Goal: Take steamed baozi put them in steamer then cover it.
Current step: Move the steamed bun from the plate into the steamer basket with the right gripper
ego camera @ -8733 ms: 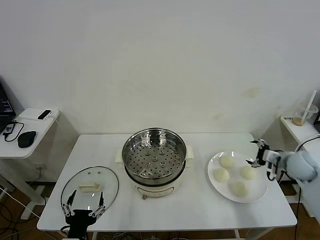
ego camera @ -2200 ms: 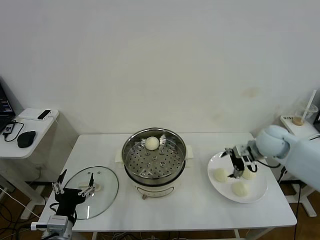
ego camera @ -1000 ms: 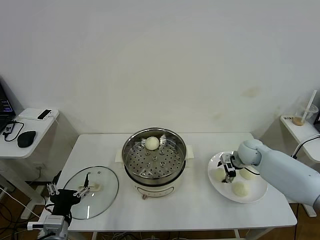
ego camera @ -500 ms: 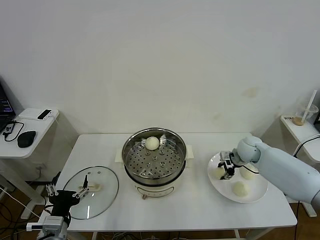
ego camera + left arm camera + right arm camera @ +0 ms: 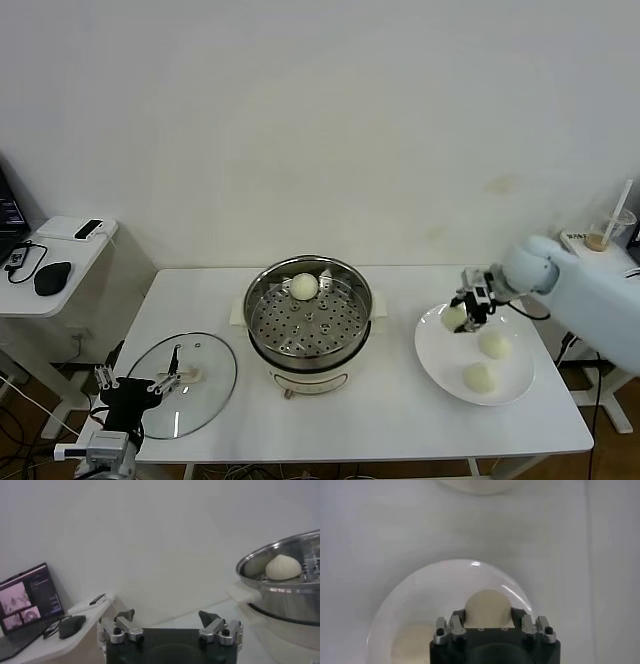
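One baozi (image 5: 304, 286) sits in our steamer (image 5: 309, 315); our right gripper (image 5: 465, 314) holds a second bun (image 5: 455, 317) above the right-edge plate (image 5: 440, 365). Two buns and the lid (image 5: 181, 384) remain; our left gripper (image 5: 137, 385) waits spread wide.

No text, label, brand, number or sign can be read anywhere.

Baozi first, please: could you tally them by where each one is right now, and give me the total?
In the steamer: 1 baozi
In the right gripper: 1 baozi
On the white plate: 2 baozi
Total: 4
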### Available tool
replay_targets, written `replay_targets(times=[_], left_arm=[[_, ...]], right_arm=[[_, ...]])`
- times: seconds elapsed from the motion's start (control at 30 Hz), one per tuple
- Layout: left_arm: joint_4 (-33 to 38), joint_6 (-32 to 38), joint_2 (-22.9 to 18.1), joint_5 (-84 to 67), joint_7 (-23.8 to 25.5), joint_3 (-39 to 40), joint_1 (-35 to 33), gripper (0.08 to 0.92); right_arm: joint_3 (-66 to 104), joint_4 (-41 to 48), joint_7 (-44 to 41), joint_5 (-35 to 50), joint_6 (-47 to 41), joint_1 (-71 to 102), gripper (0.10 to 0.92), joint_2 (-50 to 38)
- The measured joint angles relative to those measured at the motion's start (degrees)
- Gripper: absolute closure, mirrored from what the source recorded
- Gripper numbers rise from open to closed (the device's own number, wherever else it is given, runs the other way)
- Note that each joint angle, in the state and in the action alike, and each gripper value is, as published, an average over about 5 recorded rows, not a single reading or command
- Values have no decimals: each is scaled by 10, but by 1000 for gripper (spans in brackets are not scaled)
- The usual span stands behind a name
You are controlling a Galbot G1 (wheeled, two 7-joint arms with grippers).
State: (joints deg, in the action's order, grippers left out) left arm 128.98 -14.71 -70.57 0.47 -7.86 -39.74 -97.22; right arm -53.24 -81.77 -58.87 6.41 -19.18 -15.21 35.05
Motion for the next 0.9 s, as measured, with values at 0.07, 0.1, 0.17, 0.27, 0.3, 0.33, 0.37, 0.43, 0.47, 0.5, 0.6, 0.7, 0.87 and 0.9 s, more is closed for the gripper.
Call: replay_targets(times=[0.07, 0.1, 0.17, 0.27, 0.3, 0.33, 0.37, 0.43, 0.47, 0.5, 0.6, 0.7, 0.87, 0.9], left_arm=[[0, 0, 0, 0, 0, 1, 2, 177], [-1, 0, 0, -1, 0, 1, 3, 177], [-1, -1, 0, -1, 0, 2, 5, 177], [-3, -1, -1, -1, 0, 2, 6, 177], [-3, -1, -2, -1, 0, 2, 7, 177], [-4, -1, -2, -1, 0, 2, 8, 177], [-4, -1, -2, -1, 0, 1, 9, 177], [-6, -1, -1, -3, 0, 0, 11, 177], [-6, -1, -1, -3, 0, -1, 11, 177], [-6, -2, -1, -4, 0, -2, 11, 177], [-6, -2, -3, -4, 0, -4, 10, 177], [-5, -2, -7, -3, 0, -5, 9, 177], [-1, -3, -11, -3, -1, -7, 9, 177], [-1, -3, -12, -3, -1, -8, 9, 177]], right_arm=[[-22, -10, 4, 21, -7, -35, 440, 9], [-33, -14, 6, 32, -11, -53, 440, 15], [-51, -19, 12, 54, -18, -84, 440, 30], [-73, -22, 22, 89, -32, -121, 438, 61], [-78, -22, 25, 100, -37, -130, 437, 72], [-83, -22, 29, 111, -41, -138, 435, 85], [-87, -20, 33, 122, -46, -144, 434, 97], [-94, -17, 40, 139, -55, -152, 432, 124], [-96, -14, 44, 147, -60, -154, 432, 137], [-98, -11, 47, 153, -64, -154, 431, 151], [-100, 0, 57, 171, -75, -149, 431, 192], [-101, 16, 65, 182, -82, -137, 431, 234], [-102, 53, 70, 191, -88, -115, 431, 301], [-103, 62, 71, 192, -89, -111, 431, 313]])
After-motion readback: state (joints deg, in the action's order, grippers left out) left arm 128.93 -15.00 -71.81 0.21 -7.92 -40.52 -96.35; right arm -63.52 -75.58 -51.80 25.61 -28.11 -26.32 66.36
